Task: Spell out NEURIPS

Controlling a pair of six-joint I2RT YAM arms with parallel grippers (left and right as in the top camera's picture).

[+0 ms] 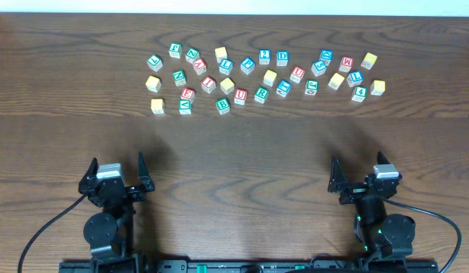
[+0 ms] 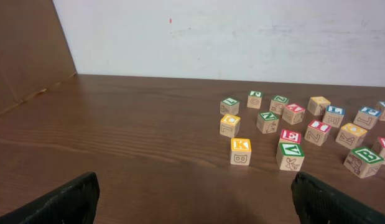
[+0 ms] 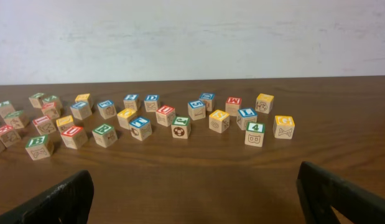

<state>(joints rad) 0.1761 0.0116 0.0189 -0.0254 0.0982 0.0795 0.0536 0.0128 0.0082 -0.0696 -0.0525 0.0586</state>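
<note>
Wooden alphabet cubes, small, lettered in green, red, blue and yellow, lie scattered across the far dark-brown bench. Near, the left tool and right tool stand spread, empty.

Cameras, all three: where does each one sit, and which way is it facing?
Overhead: above the table, looking straight down; alphabet cubes on the far side, left gripper and right gripper open at the near edge.
Left wrist: low on the left arm, facing forward toward the white wall; own fingertips in the bottom corners.
Right wrist: low on the right arm, facing the same way; own fingertips in the bottom corners.
Shared: the green 4 cube shows in overhead and right wrist.
</note>
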